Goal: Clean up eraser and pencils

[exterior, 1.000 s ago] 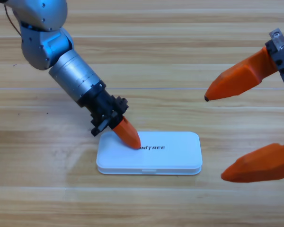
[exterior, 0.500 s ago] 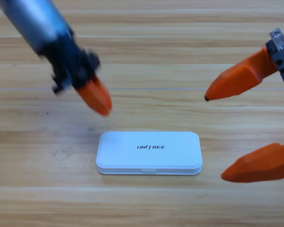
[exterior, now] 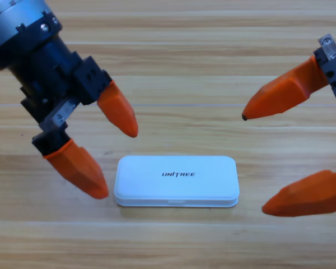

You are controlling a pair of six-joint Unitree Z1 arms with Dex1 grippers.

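Left gripper: our left gripper [exterior: 119, 163] has lifted off the lid of the white case [exterior: 176, 180] and pulled back to the case's left end. Its jaws were together a second ago; now they are spread wide and hold nothing.
What this means: we think the lid push is done. The case is shut and lies flat.
Eraser and pencils: we cannot see them anywhere. We guess they are inside the case, so the clean-up looks finished.
Right gripper: our right gripper [exterior: 255, 162] waits just past the case's right end, jaws wide apart, as before.
Open room: the wooden table [exterior: 173, 67] is bare behind the case and in front of it. Both arms can back away freely.
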